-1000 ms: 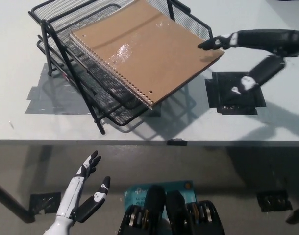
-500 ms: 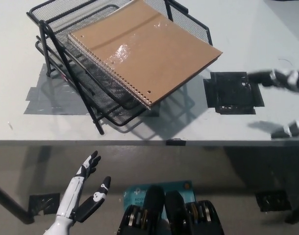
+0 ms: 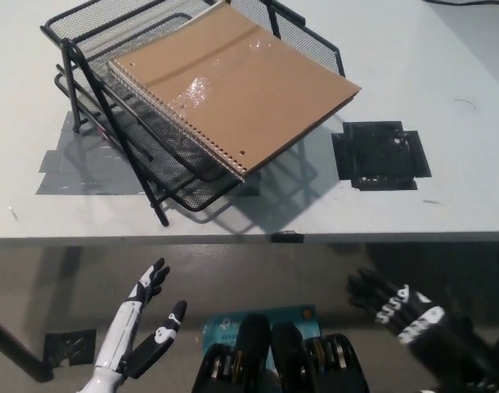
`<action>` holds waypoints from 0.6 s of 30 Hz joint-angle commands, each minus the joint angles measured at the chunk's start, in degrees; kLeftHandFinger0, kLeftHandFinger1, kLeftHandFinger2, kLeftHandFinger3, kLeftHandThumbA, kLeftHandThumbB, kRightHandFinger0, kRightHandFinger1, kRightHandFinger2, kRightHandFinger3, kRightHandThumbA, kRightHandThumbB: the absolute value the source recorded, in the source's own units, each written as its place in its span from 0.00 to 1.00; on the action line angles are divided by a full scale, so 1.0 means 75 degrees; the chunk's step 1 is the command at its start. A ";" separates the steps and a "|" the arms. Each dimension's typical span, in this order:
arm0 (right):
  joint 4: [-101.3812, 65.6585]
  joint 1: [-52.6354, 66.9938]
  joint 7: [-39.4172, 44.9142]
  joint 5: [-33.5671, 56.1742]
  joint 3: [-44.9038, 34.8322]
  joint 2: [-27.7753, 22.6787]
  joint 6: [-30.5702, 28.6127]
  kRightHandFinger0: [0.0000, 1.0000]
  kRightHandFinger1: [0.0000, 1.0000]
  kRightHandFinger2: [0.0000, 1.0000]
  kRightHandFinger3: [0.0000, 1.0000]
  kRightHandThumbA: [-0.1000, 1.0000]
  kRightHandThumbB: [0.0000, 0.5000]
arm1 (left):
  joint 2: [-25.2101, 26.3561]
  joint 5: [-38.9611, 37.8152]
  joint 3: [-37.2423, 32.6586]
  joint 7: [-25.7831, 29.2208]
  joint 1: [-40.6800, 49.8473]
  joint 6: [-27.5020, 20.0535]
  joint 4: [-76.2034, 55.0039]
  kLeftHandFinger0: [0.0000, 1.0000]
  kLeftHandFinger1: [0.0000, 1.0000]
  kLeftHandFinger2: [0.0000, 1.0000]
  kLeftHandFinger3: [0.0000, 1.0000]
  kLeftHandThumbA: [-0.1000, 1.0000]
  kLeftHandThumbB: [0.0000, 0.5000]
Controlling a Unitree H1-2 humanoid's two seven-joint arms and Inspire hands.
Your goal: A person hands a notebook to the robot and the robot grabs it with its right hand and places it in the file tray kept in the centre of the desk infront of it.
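The notebook (image 3: 233, 86) is lying on the top tier of the black wire file tray (image 3: 78, 37), slanted across it, with its near corner and spiral edge overhanging the tray's front rim above the worktop (image 3: 446, 98). It is being held by neither hand. The black right hand (image 3: 397, 307) is being kept below the worktop edge at the lower right, fingers spread and grasping nothing. The white left hand (image 3: 147, 315) is being rested low at the lower left, likewise spread and empty.

The notebook is being judged light and fairly stiff, with a glossy, probably slippery brown cover. If it is being taken up again, the plain edge opposite the spiral looks the better place for a pinch, since the wire binding offers little flat surface. The placement is being judged done, though the overhang could let the notebook slide.
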 commanded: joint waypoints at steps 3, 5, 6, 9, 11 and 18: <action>0.1529 0.0316 -0.1099 -0.0750 -0.0081 0.1642 -0.1184 1.00 1.00 1.00 1.00 1.00 0.70 | 0.0121 -0.0253 -0.0107 -0.0137 0.0250 -0.0536 -0.0575 1.00 1.00 1.00 1.00 0.76 0.65; 0.1689 0.0275 -0.1074 -0.0913 -0.0102 0.1723 -0.1220 1.00 1.00 1.00 1.00 1.00 0.74 | 0.0161 -0.0281 -0.0087 -0.0122 0.0233 -0.0521 -0.0591 1.00 1.00 1.00 1.00 0.78 0.65; 0.1699 0.0268 -0.1055 -0.0944 -0.0142 0.1706 -0.1219 1.00 1.00 1.00 1.00 1.00 0.74 | 0.0154 -0.0250 -0.0091 -0.0098 0.0230 -0.0504 -0.0590 1.00 1.00 1.00 1.00 0.80 0.66; 0.1743 0.0204 -0.1035 -0.0988 -0.0215 0.1637 -0.1293 1.00 1.00 1.00 1.00 1.00 0.74 | 0.0135 -0.0245 -0.0090 -0.0069 0.0198 -0.0450 -0.0592 1.00 1.00 1.00 1.00 0.82 0.65; 0.1747 0.0170 -0.1050 -0.1027 -0.0184 0.1618 -0.1268 1.00 1.00 1.00 1.00 1.00 0.71 | 0.0132 -0.0265 -0.0073 -0.0037 0.0199 -0.0478 -0.0602 1.00 1.00 1.00 1.00 0.82 0.64; 0.1769 0.0191 -0.1135 -0.1303 -0.0061 0.1572 -0.1332 1.00 1.00 1.00 1.00 1.00 0.67 | 0.0146 -0.0224 -0.0069 -0.0033 0.0208 -0.0412 -0.0632 1.00 1.00 1.00 1.00 0.81 0.64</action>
